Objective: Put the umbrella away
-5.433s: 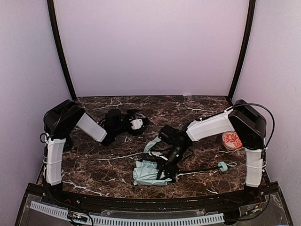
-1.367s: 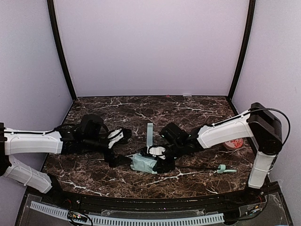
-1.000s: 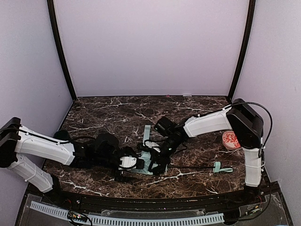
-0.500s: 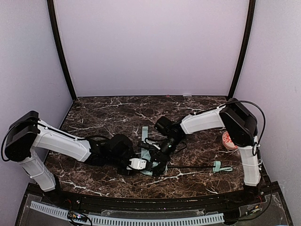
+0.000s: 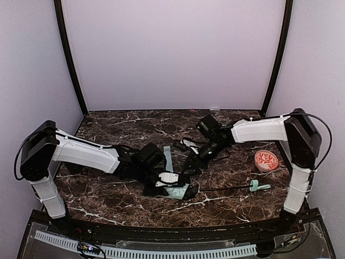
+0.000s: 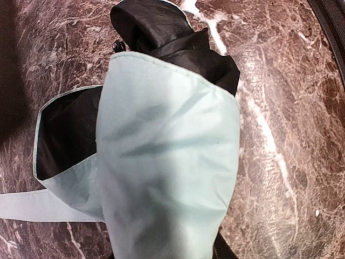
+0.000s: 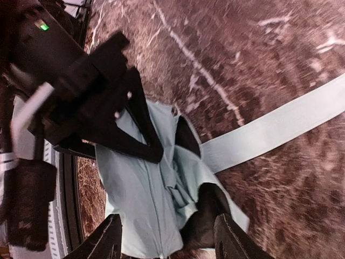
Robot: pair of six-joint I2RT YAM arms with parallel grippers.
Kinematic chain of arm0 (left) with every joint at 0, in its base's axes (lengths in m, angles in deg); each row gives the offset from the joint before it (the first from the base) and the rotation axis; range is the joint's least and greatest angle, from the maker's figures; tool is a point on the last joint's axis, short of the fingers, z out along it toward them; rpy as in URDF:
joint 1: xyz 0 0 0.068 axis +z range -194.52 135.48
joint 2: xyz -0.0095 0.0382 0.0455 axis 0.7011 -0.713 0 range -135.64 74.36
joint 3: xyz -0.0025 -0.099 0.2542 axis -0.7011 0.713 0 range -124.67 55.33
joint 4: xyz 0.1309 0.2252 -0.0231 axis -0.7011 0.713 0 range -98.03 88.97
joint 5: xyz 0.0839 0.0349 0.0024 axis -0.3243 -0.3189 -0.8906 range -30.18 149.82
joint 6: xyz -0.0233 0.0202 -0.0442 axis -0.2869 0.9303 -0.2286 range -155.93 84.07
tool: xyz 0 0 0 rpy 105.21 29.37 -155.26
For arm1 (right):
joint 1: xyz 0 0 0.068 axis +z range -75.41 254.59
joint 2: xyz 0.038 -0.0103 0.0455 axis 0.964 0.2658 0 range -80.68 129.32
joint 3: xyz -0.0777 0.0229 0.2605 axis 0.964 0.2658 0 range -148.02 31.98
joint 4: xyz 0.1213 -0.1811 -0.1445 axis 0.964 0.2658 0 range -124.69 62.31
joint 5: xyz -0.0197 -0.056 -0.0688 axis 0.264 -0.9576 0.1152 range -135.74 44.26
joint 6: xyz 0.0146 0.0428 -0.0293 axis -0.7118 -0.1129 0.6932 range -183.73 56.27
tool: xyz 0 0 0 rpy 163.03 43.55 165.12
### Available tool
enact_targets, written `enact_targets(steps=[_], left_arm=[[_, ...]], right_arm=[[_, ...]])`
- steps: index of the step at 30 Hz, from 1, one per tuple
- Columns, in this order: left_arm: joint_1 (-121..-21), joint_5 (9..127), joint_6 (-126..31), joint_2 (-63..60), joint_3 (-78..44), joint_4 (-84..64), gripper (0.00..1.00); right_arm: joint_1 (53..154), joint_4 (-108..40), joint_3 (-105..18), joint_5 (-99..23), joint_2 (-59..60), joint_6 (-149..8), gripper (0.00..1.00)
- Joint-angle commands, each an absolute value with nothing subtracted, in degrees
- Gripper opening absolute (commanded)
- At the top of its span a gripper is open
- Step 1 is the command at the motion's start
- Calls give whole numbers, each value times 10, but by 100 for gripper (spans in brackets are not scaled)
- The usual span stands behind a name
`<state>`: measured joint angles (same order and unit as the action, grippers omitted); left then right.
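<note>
Whereas half a second ago the right gripper sat on the bundle, it has drawn back toward the upper right, fingers spread and empty. The umbrella is a crumpled mint wad showing black lining, low at centre frame against the left gripper, which holds the fabric.

Free passage: the bare tabletop behind both arms. My left arm bars the left-centre; my right arm spans the right half. The umbrella fabric and its thin shaft block the near middle. The round tin stands near the right edge, apart from the shaft. Ahead of my wide-spread right jaws, my left gripper sits over the fabric.
</note>
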<state>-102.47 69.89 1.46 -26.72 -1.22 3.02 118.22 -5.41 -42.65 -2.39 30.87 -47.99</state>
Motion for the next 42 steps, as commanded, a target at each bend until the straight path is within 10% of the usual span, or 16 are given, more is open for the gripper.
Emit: enact_targets(steps=[1, 12, 18, 29, 36, 42], left_arm=[[-1023, 775, -15, -336, 8, 207, 15], [-979, 856, -43, -392, -62, 284, 13], [-960, 886, -51, -409, -77, 306, 12], [-936, 914, -66, -444, -82, 293, 8], [-928, 948, -72, -443, -94, 295, 13], [-911, 955, -88, -390, -89, 255, 53]], right_arm=[[1162, -105, -363, -74, 203, -458, 59], [1292, -415, -78, -355, -21, -393, 63], [1381, -481, -90, -430, 34, -334, 87], [1413, -456, -124, -442, 151, -258, 85], [1416, -400, -172, -425, 206, -260, 54], [1415, -340, -178, -432, 216, -280, 25]])
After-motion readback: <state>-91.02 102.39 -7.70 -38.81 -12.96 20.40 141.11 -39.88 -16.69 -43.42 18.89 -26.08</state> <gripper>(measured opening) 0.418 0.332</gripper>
